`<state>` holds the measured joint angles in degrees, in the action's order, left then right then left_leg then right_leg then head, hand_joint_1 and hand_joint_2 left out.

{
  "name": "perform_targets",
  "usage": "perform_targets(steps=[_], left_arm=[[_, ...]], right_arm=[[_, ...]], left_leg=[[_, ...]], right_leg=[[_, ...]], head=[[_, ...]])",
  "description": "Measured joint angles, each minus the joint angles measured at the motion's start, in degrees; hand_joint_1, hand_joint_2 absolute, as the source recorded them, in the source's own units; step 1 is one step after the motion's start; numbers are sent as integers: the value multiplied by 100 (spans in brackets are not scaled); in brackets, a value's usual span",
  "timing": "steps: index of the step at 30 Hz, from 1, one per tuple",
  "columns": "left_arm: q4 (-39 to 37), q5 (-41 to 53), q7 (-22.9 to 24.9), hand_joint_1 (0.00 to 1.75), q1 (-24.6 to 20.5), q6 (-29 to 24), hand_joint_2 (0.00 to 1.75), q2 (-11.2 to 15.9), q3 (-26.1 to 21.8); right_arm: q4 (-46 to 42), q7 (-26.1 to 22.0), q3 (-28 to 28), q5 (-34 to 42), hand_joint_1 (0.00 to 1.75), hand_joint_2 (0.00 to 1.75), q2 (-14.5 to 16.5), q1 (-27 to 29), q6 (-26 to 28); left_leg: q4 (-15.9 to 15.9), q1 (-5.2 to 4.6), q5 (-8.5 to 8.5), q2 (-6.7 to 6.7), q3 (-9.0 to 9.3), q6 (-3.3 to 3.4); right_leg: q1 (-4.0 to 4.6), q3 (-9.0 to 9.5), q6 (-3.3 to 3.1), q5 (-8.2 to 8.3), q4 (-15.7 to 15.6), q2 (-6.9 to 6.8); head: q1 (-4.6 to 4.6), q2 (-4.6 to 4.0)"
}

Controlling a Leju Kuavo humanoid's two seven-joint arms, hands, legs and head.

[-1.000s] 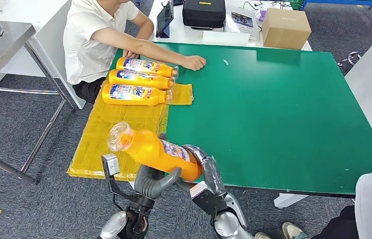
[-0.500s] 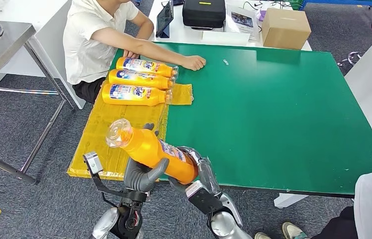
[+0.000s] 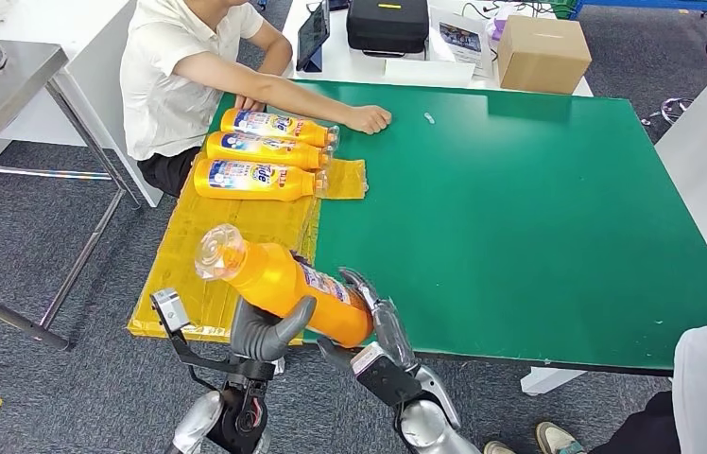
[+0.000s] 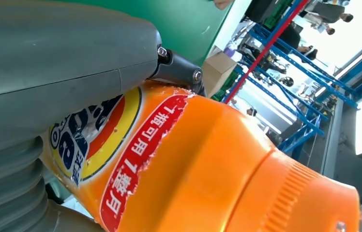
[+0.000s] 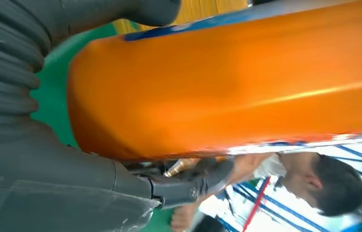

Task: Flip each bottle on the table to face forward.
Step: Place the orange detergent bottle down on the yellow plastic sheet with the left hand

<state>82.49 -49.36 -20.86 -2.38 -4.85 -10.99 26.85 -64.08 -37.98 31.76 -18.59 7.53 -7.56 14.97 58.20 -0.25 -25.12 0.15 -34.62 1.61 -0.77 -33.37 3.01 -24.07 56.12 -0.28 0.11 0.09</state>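
Both hands are on the same orange bottle (image 3: 284, 288), the left one holding it up in the air over the near left corner of the green table (image 3: 539, 218). Left hand (image 3: 269, 333) grasps it from underneath around the middle, thick grey thumb hooked up along the side. Right hand (image 3: 369, 326) cups the fat base end, fingers opened and spread around it. Bottle is tilted, clear cap pointing up and to the left, base down toward the right. Part of a label shows on its upper side.

Left wrist view is super close: grey hand (image 4: 48, 72) pressed on the bottle (image 4: 208, 164), with a blue, yellow and red label edge and white characters on a red band. Right wrist view has the plain orange side of the bottle (image 5: 227, 82) sitting in the right hand (image 5: 48, 159), but that grip is open now, letting go of it.

Below the bottle there's a yellow mat (image 3: 236, 227) running along the left side of the table. At its far end three more bottles (image 3: 260, 151) lie on their sides in a neat row, touching each other, labels up, caps pointing right.

A person in a white shirt (image 3: 180, 76) sits at the far left corner, forearm resting on the table just beyond the row. Cardboard box (image 3: 543, 52) and a black case (image 3: 387, 24) sit on a white table farther back.
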Motion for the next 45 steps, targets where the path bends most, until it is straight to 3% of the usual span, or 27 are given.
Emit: perform_targets(steps=[9, 15, 19, 22, 25, 27, 30, 39, 45], left_arm=[[52, 1, -49, 175, 0, 41, 175, -1, -62], [253, 338, -225, 175, 103, -248, 175, -41, -237], [545, 1819, -487, 175, 254, -1058, 175, -29, -546], [658, 3388, -658, 175, 319, -1822, 175, 39, -776], [624, 5279, -480, 175, 298, -2674, 175, 148, -866], [475, 6216, -215, 175, 232, -2913, 175, 212, -879], [153, 6881, 52, 175, 126, -2939, 175, 264, -891], [-320, 7228, 209, 175, -40, -2904, 175, 313, -915], [-1151, 8724, 874, 175, -550, -2139, 175, 396, -761]], right_arm=[[-2, -92, 23, -20, 0, 175, -19, 129, -176], [-122, -20, 43, -563, 0, 175, -114, 336, 389], [-548, 89, -178, -874, 0, 175, -351, 876, 1426], [-1082, 21, -654, -901, 0, 175, -475, 1260, 2105], [-1689, -132, -1246, -742, 0, 175, -486, 1533, 2231], [-1983, -171, -1564, -620, 0, 175, -455, 1626, 2144], [-2235, -187, -1864, -509, 0, 175, -399, 1672, 1995], [-2500, -200, -2147, -450, 0, 175, -311, 1727, 1898], [-2348, -200, -2113, -129, 0, 175, -309, 1547, 1574]], left_leg=[[0, 0, 0, 0, 0, 0], [0, 0, 0, -1, 0, 0], [0, -1, -2, -9, -11, 0], [0, -2, -2, -8, -19, 0], [0, -2, -2, -8, -19, 0], [0, -2, -1, -8, -17, 0], [0, -2, 0, -3, -13, 0], [0, -1, 1, -1, -13, -1], [0, -1, 4, -4, -14, 1]], right_leg=[[0, -1, 0, 0, 0, 0], [0, 0, 0, 0, 0, -1], [-1, -5, 0, -2, -1, -9], [-1, -14, 0, -3, -1, -10], [-1, -16, 0, -2, -2, -10], [-1, -15, -1, -2, -2, -10], [-1, -15, -2, 1, -1, -8], [-1, -15, -1, 1, -1, -7], [-1, -14, -2, 3, -1, -8]], head=[[-1, 0], [0, 0], [0, 0], [1, 0], [1, 0], [1, 0], [1, 0], [1, 0], [0, 0]])
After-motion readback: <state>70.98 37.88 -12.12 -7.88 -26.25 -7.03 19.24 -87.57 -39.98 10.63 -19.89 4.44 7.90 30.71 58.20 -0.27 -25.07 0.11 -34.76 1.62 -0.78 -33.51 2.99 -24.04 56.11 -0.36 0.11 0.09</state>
